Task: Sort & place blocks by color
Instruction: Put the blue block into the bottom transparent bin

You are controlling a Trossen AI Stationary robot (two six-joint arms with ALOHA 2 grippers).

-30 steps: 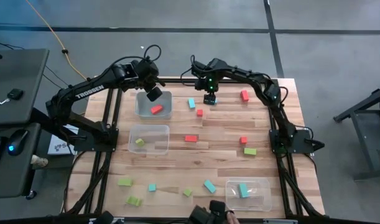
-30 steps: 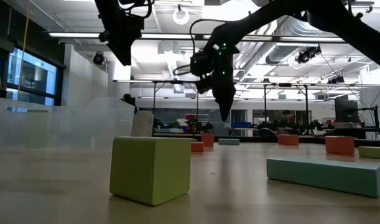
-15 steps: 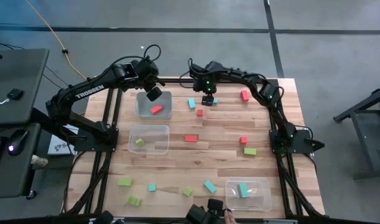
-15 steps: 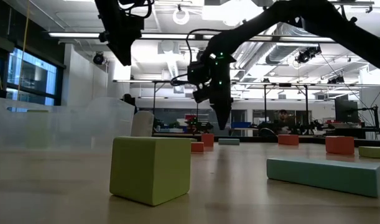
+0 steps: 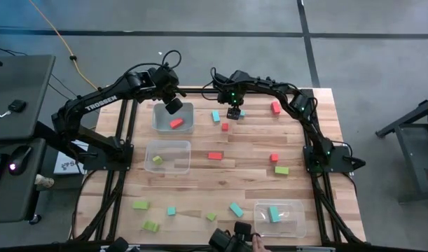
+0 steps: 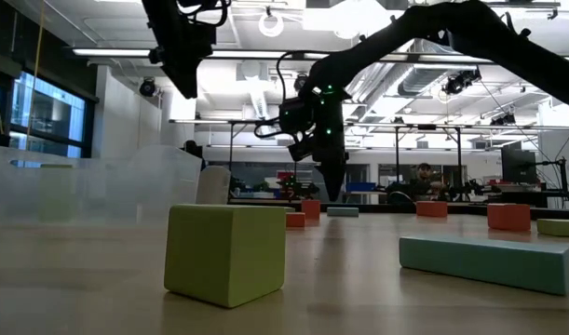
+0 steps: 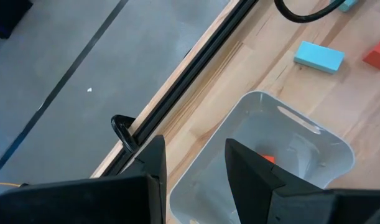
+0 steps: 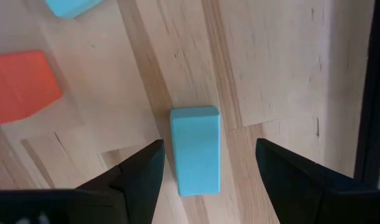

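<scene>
Wooden tabletop (image 5: 199,182) carried scattered red, lime and teal blocks in the high view, with the left gripper (image 5: 173,105) above a clear plastic tub (image 5: 174,117) holding a red block (image 5: 176,123). Low view: the right gripper (image 6: 331,177) hung above the far blocks. Right wrist view showed its fingers (image 8: 140,171) spread, empty, straddling a small teal rectangular block (image 8: 195,149) lying on the wood. Left wrist view showed that gripper's fingers (image 7: 249,165) parted over the tub.

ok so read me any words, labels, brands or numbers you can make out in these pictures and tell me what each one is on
"TROSSEN": white letters along the left arm, readable in the high view.
A white sheet on the floor beside the table's left edge carries dark print, mostly hidden and too small to read.
Nothing else is legible: the blocks, the tubs and the wooden table show no writing, and the low view's background signs are too blurred.
</scene>
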